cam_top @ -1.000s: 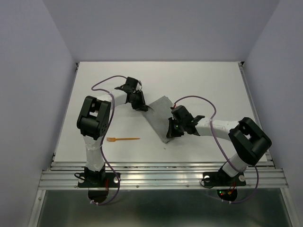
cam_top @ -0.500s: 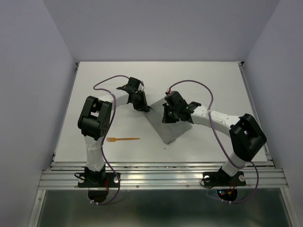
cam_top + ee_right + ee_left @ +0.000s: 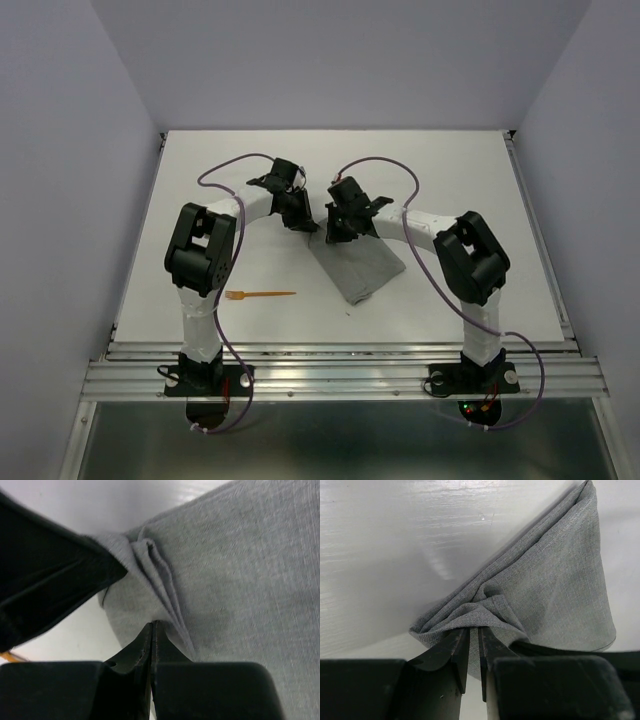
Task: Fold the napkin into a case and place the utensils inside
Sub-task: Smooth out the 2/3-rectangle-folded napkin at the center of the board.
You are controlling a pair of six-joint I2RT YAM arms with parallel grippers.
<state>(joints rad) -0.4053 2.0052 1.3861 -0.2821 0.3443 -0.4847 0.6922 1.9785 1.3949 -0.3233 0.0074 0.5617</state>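
Your napkin [image 3: 358, 272] is only part-folded at mid-table, with no pouch yet. The left gripper [image 3: 474, 630] pinches its bunched far corner, and the right gripper [image 3: 151, 626] is moving, shut and empty, over the cloth just beside. The fork [image 3: 262, 294] lies outside, near left.
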